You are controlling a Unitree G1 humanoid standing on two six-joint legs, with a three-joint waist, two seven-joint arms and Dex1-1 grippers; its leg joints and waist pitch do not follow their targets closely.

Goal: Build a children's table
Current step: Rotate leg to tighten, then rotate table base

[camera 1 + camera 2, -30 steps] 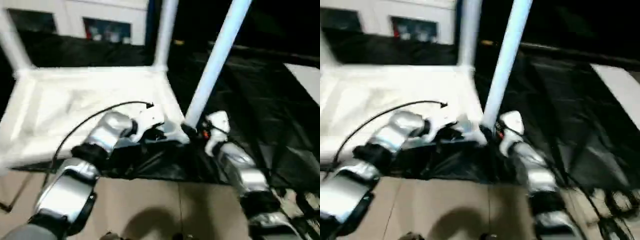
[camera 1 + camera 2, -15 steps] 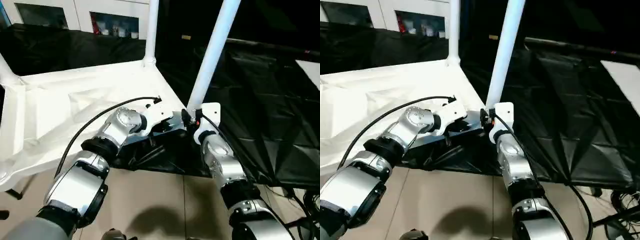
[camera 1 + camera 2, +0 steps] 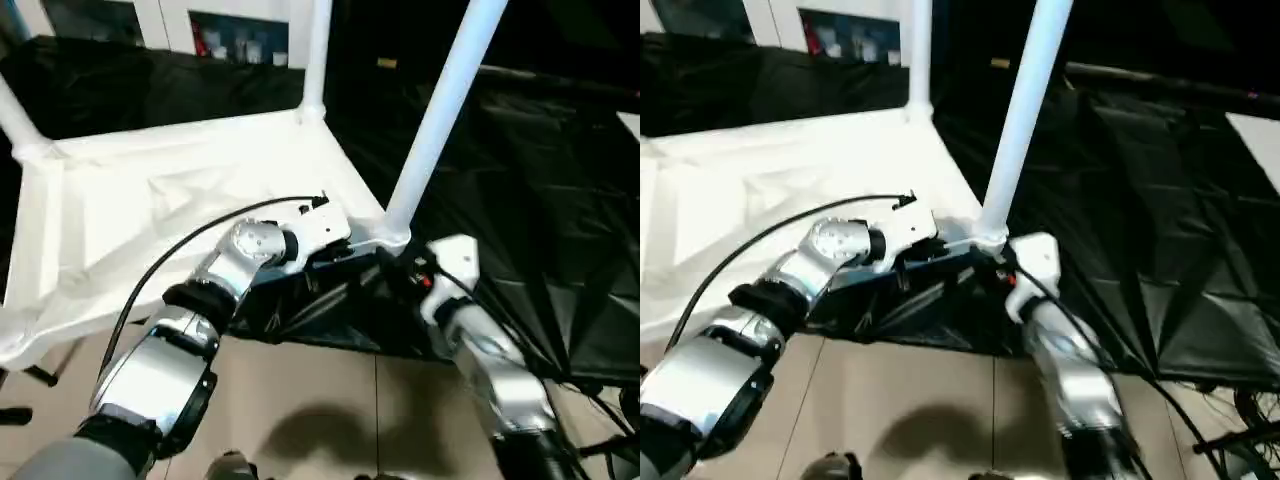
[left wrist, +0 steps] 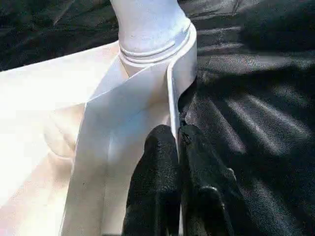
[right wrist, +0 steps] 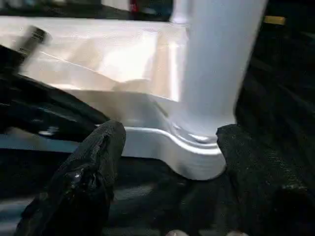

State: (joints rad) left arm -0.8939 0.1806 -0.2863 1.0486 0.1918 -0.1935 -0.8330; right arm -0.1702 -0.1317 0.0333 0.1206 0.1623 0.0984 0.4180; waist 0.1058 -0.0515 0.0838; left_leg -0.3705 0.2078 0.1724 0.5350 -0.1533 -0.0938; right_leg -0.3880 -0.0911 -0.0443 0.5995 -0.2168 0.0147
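Left gripper (image 4: 177, 147) pinched tight on the thin rim of the tabletop (image 3: 180, 200), one black finger on each face of the wall — presumably to steady the upturned slab while legs go in. Just beyond the grip, near leg (image 3: 440, 115) seated upright in its corner socket (image 4: 157, 49). Right gripper (image 5: 170, 142) spread wide, holding nothing, fingers (image 5: 93, 162) apart on either side of that socket. Two more legs standing at far corners (image 3: 317, 50); tabletop resting on black sheeting (image 3: 520, 200). White cabinet (image 3: 230, 25) behind.
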